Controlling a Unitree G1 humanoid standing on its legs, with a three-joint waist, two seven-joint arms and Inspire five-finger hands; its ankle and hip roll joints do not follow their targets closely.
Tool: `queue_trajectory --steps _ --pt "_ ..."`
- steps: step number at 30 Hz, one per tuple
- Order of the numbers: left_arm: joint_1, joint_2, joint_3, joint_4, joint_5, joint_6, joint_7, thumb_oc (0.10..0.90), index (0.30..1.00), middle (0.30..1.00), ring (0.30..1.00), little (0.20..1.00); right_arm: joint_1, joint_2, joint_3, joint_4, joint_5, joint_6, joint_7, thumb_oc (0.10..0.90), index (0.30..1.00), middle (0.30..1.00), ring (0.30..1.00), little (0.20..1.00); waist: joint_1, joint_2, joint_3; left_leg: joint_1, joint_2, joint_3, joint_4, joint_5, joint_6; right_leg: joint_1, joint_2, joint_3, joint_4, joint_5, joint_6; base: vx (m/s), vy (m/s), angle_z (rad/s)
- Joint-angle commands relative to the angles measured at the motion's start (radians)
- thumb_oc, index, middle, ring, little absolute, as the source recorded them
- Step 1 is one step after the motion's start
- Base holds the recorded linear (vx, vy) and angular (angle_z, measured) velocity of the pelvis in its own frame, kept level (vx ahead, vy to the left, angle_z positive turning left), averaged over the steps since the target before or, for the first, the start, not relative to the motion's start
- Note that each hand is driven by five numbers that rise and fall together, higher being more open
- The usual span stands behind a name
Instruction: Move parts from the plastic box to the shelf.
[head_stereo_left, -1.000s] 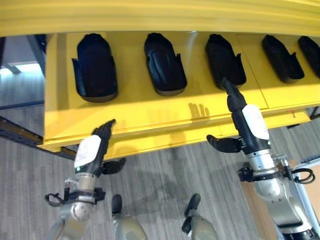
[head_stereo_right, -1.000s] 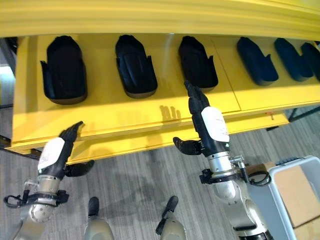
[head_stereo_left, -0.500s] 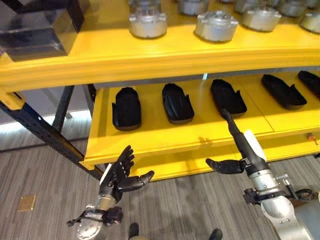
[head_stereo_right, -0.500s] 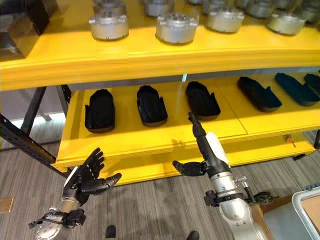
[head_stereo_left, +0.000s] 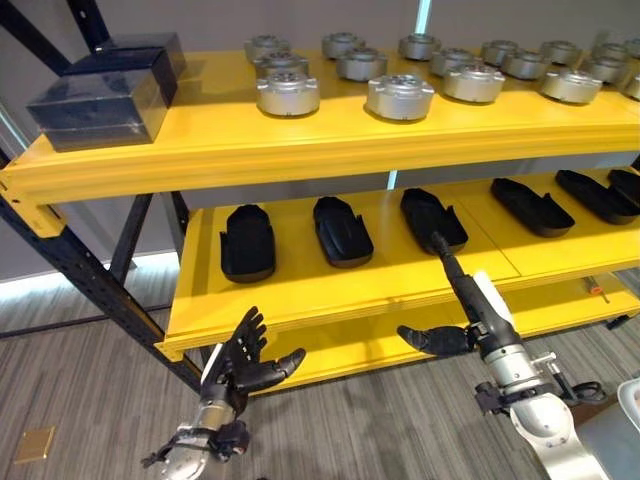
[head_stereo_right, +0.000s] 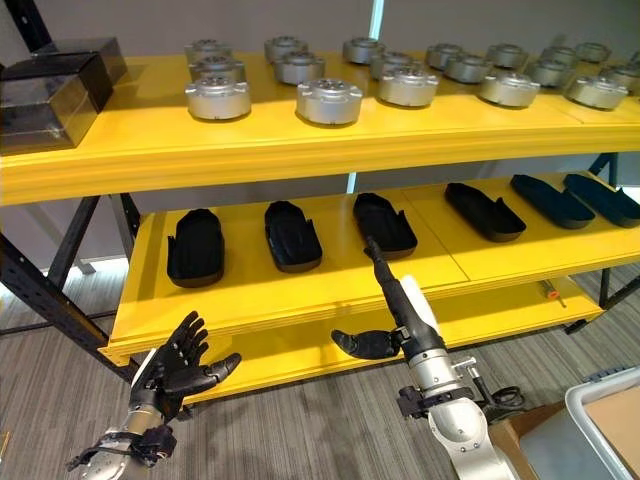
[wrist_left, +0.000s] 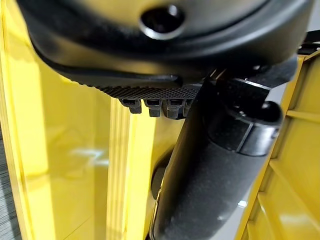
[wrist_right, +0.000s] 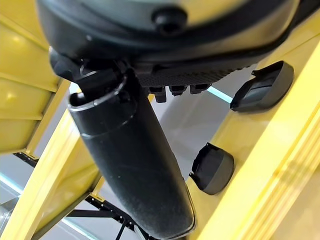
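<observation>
Both robot hands were empty and spread — a sign, as I judged it, that no part was in transit at this moment. The left robot hand (head_stereo_left: 243, 357) hung low at the near left, fingers fanned and relaxed, in front of the yellow shelf's (head_stereo_left: 300, 295) lower board. The right robot hand (head_stereo_left: 462, 300) reached up with straight fingers toward the near edge of that board, thumb held out to the side, its tips just short of the third black molded part (head_stereo_left: 433, 219) in the row.

The black molded parts (head_stereo_left: 342, 229) lay spaced along the lower board, each with its long axis running near to far, probably so each could be set down and lifted without disturbing its neighbour. Round silver metal parts (head_stereo_left: 400, 96) stood on the upper board, and a dark box (head_stereo_left: 108, 88) sat at its far left. The corner of a grey plastic box (head_stereo_right: 608, 432) showed at the near right, beside the right arm — within reach for the next pickup.

Compared with 1 second earlier, the view had swung upward: the upper board had come into sight, so the camera moved, not the parts. The left robot hand had risen a little.
</observation>
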Motion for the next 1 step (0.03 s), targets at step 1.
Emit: queue_trajectory --steps 1 --pt "-0.063 0.015 0.076 -0.098 -0.001 -0.087 -0.028 0.900 1.000 1.000 1.000 1.000 -0.118 -0.002 -0.048 -0.066 0.053 -0.078 -0.011 0.900 1.000 1.000 1.000 1.000 -0.003 -0.014 -0.017 0.004 -0.085 0.033 -0.010 -0.038 0.105 0.100 0.058 -0.040 0.048 -0.151 -0.021 0.01 0.000 -0.04"
